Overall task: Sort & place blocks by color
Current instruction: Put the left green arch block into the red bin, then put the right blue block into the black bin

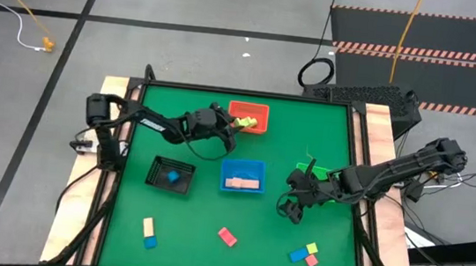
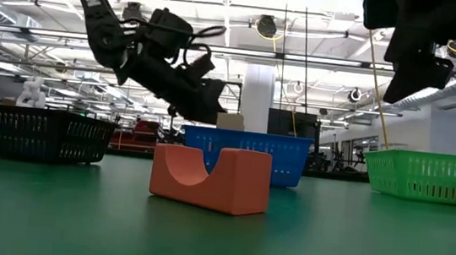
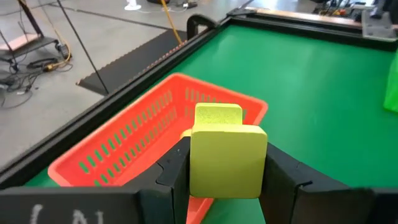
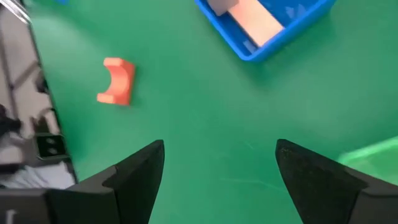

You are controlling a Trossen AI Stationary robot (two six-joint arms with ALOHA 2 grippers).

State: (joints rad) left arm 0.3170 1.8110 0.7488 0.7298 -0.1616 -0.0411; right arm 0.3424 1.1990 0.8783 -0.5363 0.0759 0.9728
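My left gripper (image 1: pixel 235 123) is shut on a yellow block (image 3: pixel 227 163) and hangs over the left rim of the red tray (image 1: pixel 249 116). More yellow (image 3: pixel 217 114) shows just beyond the block; whether it is part of the block or lies in the tray, I cannot tell. My right gripper (image 4: pixel 221 163) stands open and empty above bare table, near the green tray (image 1: pixel 308 170). A red-pink arch block (image 4: pixel 117 81) rests on the table beyond it. A tan block (image 1: pixel 242 183) lies in the blue tray (image 1: pixel 243 165), and a blue block (image 1: pixel 173 178) in the black tray (image 1: pixel 170 167). My left gripper pinches the yellow block by two opposite flat sides (image 3: pixel 194 163) between its two fingers. The fingers (image 3: pixel 176 171) come nearly level from the table's left, slanting a little down. The block is lifted clear and upright, one broad face toward the wrist camera, above the red tray's rim (image 3: pixel 149 186).
Loose blocks lie near the front edge: a tan and a blue one (image 1: pixel 149 232) at the left, and a blue, yellow and red cluster (image 1: pixel 305 253) at the right. A raised black rim (image 1: pixel 251 94) bounds the table. Bare green lies between the trays and the front blocks.
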